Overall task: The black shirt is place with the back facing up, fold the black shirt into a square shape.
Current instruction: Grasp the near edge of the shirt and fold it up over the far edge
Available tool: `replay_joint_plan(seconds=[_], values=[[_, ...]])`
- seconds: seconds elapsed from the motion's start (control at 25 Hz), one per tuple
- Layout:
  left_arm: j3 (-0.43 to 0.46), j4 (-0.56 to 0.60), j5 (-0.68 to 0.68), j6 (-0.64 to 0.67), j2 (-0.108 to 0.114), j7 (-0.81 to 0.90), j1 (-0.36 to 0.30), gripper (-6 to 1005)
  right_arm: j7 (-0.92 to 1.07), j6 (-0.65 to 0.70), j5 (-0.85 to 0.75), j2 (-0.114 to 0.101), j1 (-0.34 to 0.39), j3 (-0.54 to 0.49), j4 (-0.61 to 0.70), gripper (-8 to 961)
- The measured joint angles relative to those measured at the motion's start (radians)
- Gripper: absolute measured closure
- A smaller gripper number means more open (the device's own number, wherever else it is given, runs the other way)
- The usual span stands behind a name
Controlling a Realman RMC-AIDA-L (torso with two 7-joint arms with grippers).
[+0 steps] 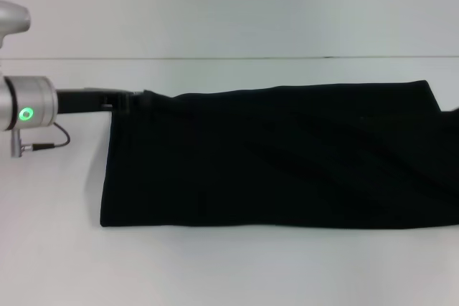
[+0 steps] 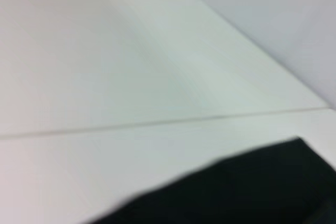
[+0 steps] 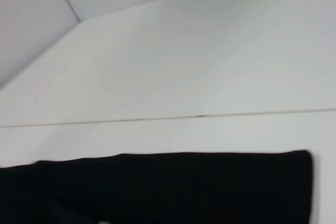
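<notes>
1. Black shirt (image 1: 280,159) lies on the white table (image 1: 215,270) as a long wide band, plain black side up, no lettering visible. It runs from near the left arm across to the right edge of the head view, where it's cut off.
2. Shirt's near edge is fairly straight; its left edge runs roughly straight from the far left corner down to the near left corner. The far right corner sticks out as a squared-off point, w/ a notch just below it at the frame edge.
3. Fabric is mostly flat, w/ a few soft diagonal creases across the middle.
4. Left gripper (image 1: 128,100) sits right at the shirt's far left corner, touching or overlapping the cloth there. The black fingers blend into the black fabric, so can't tell whether they're clamped on it or released.
5. Left arm's silver wrist (image 1: 29,104) w/ a green light ring sits left of the shirt; a thin cable loops below it.
6. Left wrist view: a shirt (image 2: 236,192) edge and corner against the table (image 2: 105,77), pale wall behind. No fingers visible.
7. Right wrist view: a straight shirt (image 3: 157,187) edge w/ a square corner, table (image 3: 184,77) beyond it, a thin seam line across the surface. No fingers visible.
8. Right gripper isn't visible in any view; the shirt's right end leaves the head view where that arm would be.
</notes>
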State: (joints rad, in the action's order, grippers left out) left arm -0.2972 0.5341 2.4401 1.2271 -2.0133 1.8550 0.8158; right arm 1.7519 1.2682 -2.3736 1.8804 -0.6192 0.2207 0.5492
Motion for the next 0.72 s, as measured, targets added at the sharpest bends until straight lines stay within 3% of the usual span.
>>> replay_joint_plan(seconds=[0.28,0.48,0.72], values=[[-0.092,-0.068,-0.001,-0.311,-0.021,-0.007,0.048,988,0.004,-0.359,0.001,0.010,-0.125,0.102,-0.153,864],[-0.129,-0.070,-0.002,-0.402,-0.045,-0.013,0.073,988,0.003,-0.459,0.009,0.025,-0.184,0.125,-0.160,857],[-0.136,-0.063,-0.004,-0.439,-0.045,-0.009,0.094,988,0.003,-0.503,0.010,0.022,-0.241,0.127,-0.160,849]])
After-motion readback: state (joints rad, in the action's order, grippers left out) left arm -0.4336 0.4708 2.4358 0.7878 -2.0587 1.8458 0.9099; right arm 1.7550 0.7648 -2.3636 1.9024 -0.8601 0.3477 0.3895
